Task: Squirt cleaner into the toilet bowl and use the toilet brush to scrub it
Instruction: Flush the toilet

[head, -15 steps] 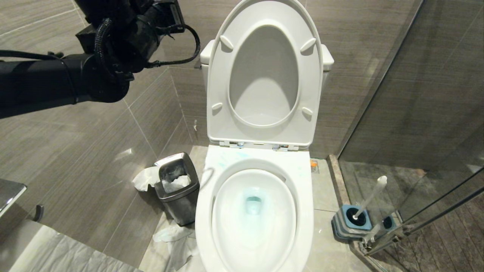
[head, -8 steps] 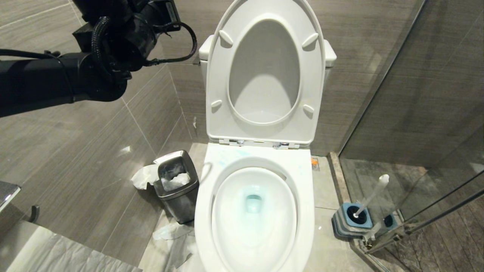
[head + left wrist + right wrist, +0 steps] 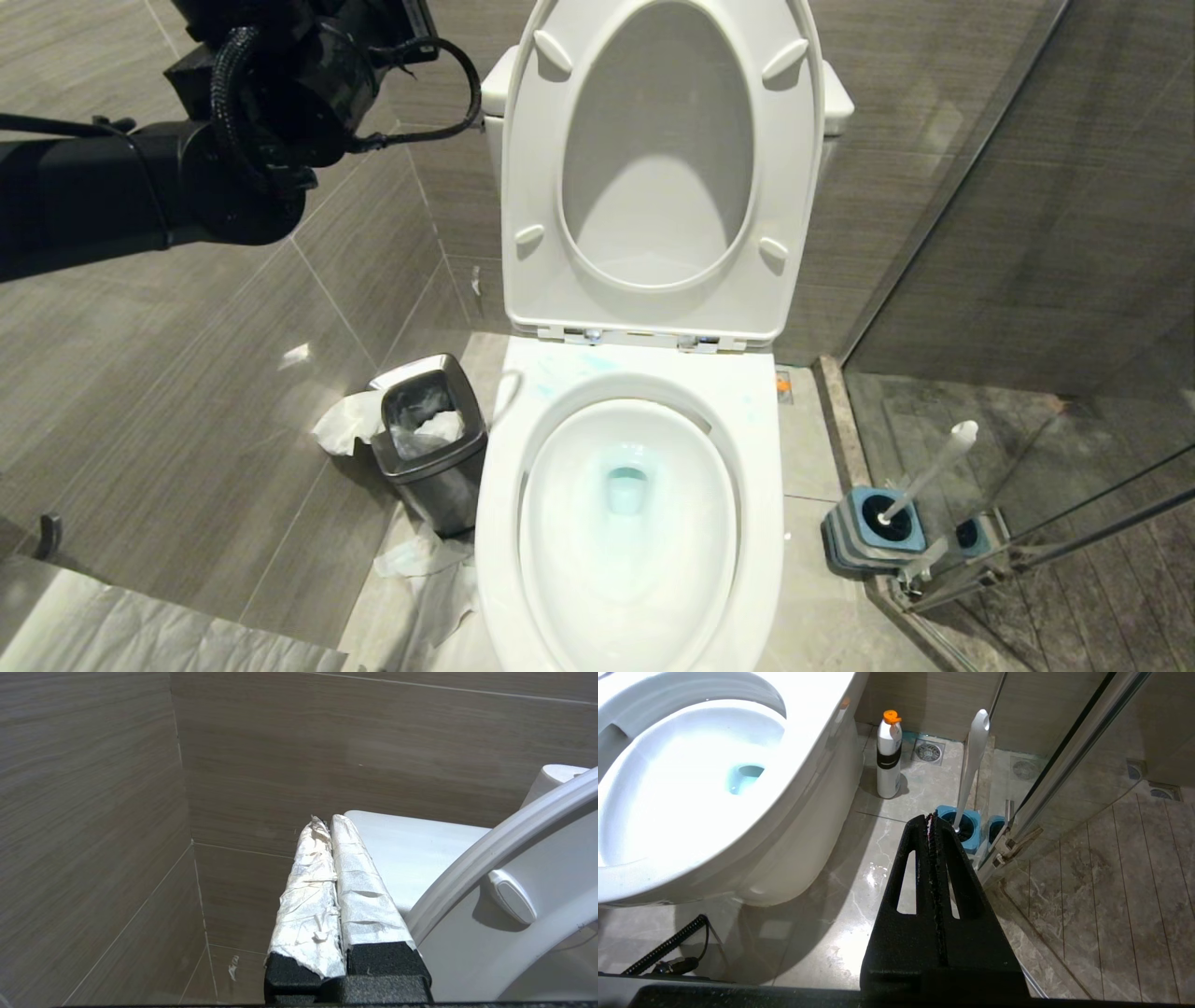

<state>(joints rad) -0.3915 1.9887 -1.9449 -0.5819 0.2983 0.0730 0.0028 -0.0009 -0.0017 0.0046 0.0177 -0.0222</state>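
The white toilet bowl (image 3: 499, 504) stands in the middle with seat and lid raised. The cleaner shows as turquoise-tinted water (image 3: 625, 487) at the drain and faint smears (image 3: 560, 369) behind the rim. The toilet brush (image 3: 929, 471) leans in its blue-topped holder (image 3: 873, 532) on the floor to the right. My left arm (image 3: 233, 121) is high at the upper left. Its paper-wrapped left gripper (image 3: 324, 821) is shut and empty beside the raised lid (image 3: 514, 858). The right gripper (image 3: 930, 815) is shut and empty, low over the floor, a little short of the brush holder (image 3: 966, 828).
A steel waste bin (image 3: 429, 448) stuffed with paper stands left of the bowl, with tissue (image 3: 420, 560) on the floor around it. A glass shower partition (image 3: 1027, 280) closes the right side. A white bottle with an orange cap (image 3: 888, 760) stands beside the toilet base.
The whole head view has shifted a little, so the camera moved, not the things. Both grippers stay shut; the brush still rests in its holder.
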